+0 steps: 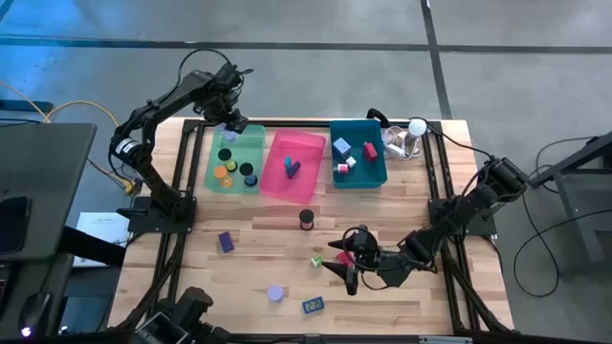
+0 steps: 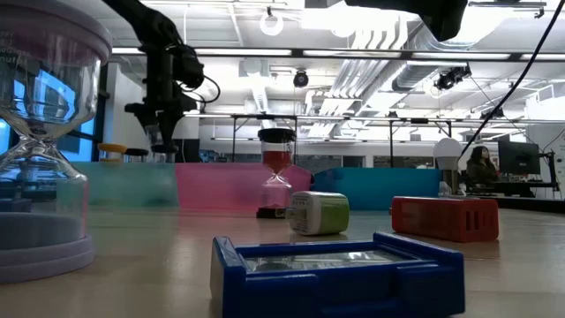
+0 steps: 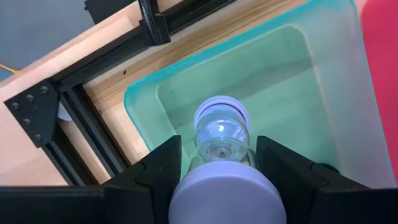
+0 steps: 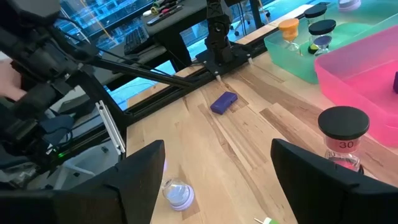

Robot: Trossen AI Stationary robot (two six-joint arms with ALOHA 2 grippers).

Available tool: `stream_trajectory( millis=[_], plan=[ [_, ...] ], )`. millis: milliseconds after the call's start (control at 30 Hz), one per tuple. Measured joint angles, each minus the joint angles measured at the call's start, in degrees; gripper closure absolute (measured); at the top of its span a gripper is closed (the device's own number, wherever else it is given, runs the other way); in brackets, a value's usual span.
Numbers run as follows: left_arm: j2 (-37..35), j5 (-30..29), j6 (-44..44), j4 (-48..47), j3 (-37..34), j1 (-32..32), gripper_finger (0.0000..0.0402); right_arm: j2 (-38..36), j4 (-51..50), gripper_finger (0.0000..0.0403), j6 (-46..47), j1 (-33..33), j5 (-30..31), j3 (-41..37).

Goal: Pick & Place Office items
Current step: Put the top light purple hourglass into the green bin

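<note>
My left gripper (image 1: 230,124) hangs over the far left corner of the green bin (image 1: 247,145), shut on a lavender-capped sand timer (image 3: 221,134). Orange and black timers (image 1: 226,172) stand in that bin. On the table stand a black-capped timer (image 1: 306,220) and a second lavender timer (image 1: 275,293). A purple block (image 1: 226,242), a green block (image 1: 316,259) and a blue piece (image 1: 313,305) lie flat near them. My right gripper (image 1: 342,266) is open near the table's front middle, pointing toward the table's left, with nothing between its fingers. My left gripper pinches the timer's glass body (image 3: 219,152) between its two fingers (image 3: 163,169), just below the upper lavender cap (image 3: 227,200). The fingers point down from above. The timer hangs upright along them, its lower cap (image 3: 221,107) over the green bin's floor (image 3: 280,81).
A pink bin (image 1: 292,177) and a teal bin (image 1: 359,167) with small blocks stand beside the green one along the far side. A white ball-topped clear gadget (image 1: 409,136) stands at the far right. A red block (image 2: 446,218) lies near my right gripper. Black frame rails edge the table.
</note>
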Motion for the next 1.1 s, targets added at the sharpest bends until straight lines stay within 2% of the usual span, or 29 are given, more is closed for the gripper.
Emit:
stream_trajectory(
  millis=[500,867,1100],
  plan=[
    [0.2,0.8,0.6,5.8,-5.6,0.3,0.0219,0.0,0.0,0.0119,-0.2,0.0,0.0,0.0],
    [7.4,0.8,-1.6,6.0,-5.6,-0.7,0.0219,0.0,0.0,0.0119,-0.2,0.0,0.0,0.0],
    [8.6,0.5,-1.7,7.6,-5.4,-0.8,0.0219,0.0,-0.1,0.0119,-0.2,0.0,0.0,0.0]
  ],
)
